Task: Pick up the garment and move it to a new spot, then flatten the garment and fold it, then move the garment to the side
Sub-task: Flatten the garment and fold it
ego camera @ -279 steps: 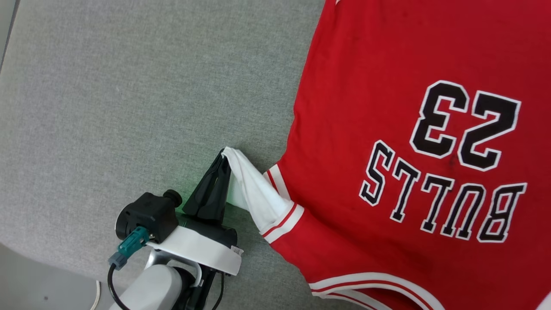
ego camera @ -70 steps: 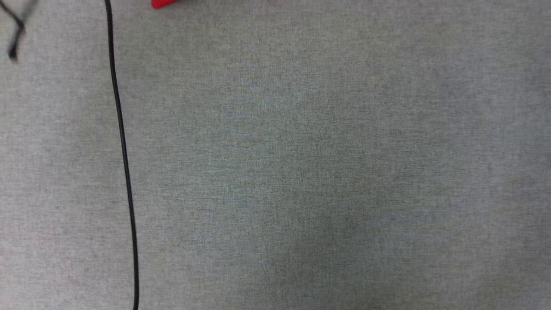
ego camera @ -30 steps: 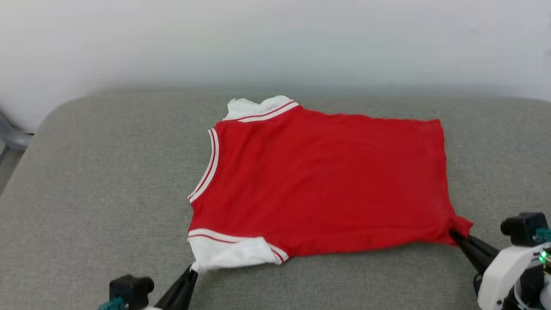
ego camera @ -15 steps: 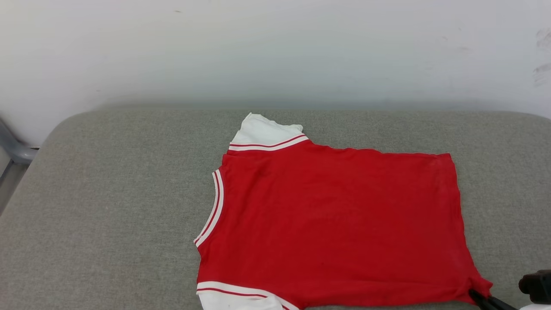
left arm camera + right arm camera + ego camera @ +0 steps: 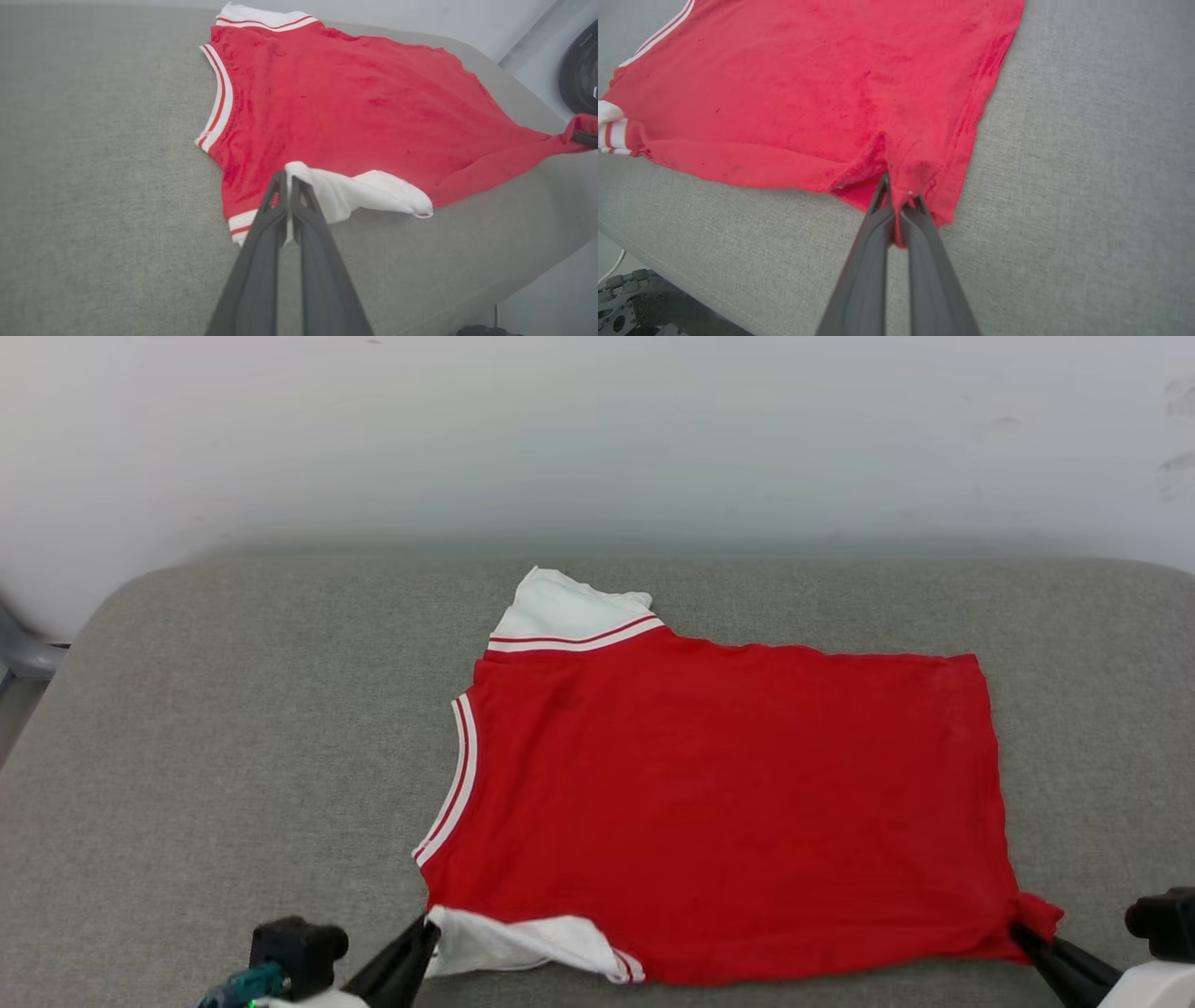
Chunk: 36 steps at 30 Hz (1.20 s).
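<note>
My left gripper (image 5: 288, 176) clamped on edge of white sleeve (image 5: 364, 193). My right gripper (image 5: 900, 193) clamped on red hem corner (image 5: 929, 175). Garment (image 5: 728, 803) spread nearly flat ahead of both fingertips, stretched between them, on grey cushion (image 5: 233, 756). Held corners slightly lifted.

Shirt (image 5: 728, 803) red, white sleeves, red/white stripe trim. Couch (image 5: 233, 728) grey-green weave. Wall (image 5: 597, 429) white. Fingers (image 5: 261, 261) dk grey.
</note>
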Tool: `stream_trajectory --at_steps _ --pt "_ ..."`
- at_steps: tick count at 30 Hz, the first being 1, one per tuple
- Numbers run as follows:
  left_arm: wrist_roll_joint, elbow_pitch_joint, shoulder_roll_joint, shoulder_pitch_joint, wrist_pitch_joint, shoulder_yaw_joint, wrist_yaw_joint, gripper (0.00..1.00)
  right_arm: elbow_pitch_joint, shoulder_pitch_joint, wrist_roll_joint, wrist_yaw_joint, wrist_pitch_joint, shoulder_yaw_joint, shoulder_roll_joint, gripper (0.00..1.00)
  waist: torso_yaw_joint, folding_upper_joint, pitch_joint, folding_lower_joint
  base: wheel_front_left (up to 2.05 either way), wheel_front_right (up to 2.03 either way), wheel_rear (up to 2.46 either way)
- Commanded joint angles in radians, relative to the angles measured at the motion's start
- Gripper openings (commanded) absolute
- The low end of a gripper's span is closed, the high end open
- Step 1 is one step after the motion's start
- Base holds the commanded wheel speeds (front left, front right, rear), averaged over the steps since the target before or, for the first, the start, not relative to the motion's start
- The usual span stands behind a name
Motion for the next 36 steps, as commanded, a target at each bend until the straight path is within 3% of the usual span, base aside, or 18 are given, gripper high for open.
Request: stream_trajectory --at_steps 1,10,11,22,23,36 --pt "0.012 0.009 -0.001 -0.049 0.003 0.008 -0.009 0.0 -0.009 -0.022 -0.002 -0.001 0.007 -0.011 0.01 0.0 -0.008 -0.0001 0.011 0.0 0.0 0.0 0.0" --pt "0.055 0.089 -0.013 -0.294 0.035 0.026 -0.076 0.0 -0.022 -0.11 0.007 -0.001 0.026 -0.034 0.035 0.0 -0.041 -0.0001 0.088 0.0 0.0 0.0 0.0" --pt "0.063 0.132 -0.02 -0.368 0.041 0.032 -0.096 0.0 -0.014 -0.148 0.016 -0.001 0.028 -0.032 0.039 0.0 -0.051 -0.0001 0.119 0.0 0.0 0.0 0.0" --pt "0.097 0.346 -0.069 -0.556 0.008 0.026 -0.159 0.0 0.054 -0.31 0.028 -0.001 0.038 -0.002 0.048 0.0 -0.076 -0.0001 0.24 0.0 0.0 0.0 0.0" --pt "0.103 0.415 -0.091 -0.594 -0.001 0.016 -0.176 0.0 0.08 -0.351 0.027 -0.001 0.041 0.015 0.055 0.0 -0.074 -0.0001 0.271 0.0 0.0 0.0 0.0" --pt "0.112 0.702 -0.174 -0.68 -0.052 -0.043 -0.231 0.0 0.216 -0.426 0.027 -0.001 0.055 0.093 0.083 0.0 -0.068 -0.0001 0.309 0.0 0.0 0.0 0.0"
